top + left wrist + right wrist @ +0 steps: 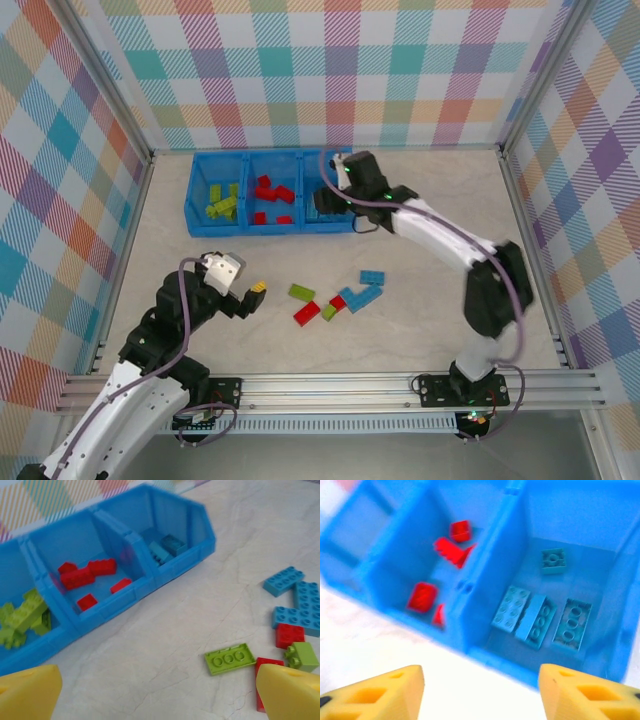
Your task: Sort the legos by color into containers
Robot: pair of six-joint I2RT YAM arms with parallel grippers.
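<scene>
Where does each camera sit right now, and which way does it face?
Top external: above and behind the robot, looking down; left arm, right arm, left gripper, right gripper, blue tray, loose legos.
Left wrist: low over the table, facing the tray; own yellow fingertips at bottom corners.
Right wrist: above the tray, looking into the light blue bricks; own fingertips below.
Shared: both wrist views catch the tray's red bricks.

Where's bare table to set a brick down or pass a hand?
Free: the wide strip between the tray front wall and the loose legos; also the table right of that pile, up to the right arm. Crowded: the pile itself, with the left gripper close on its left.
</scene>
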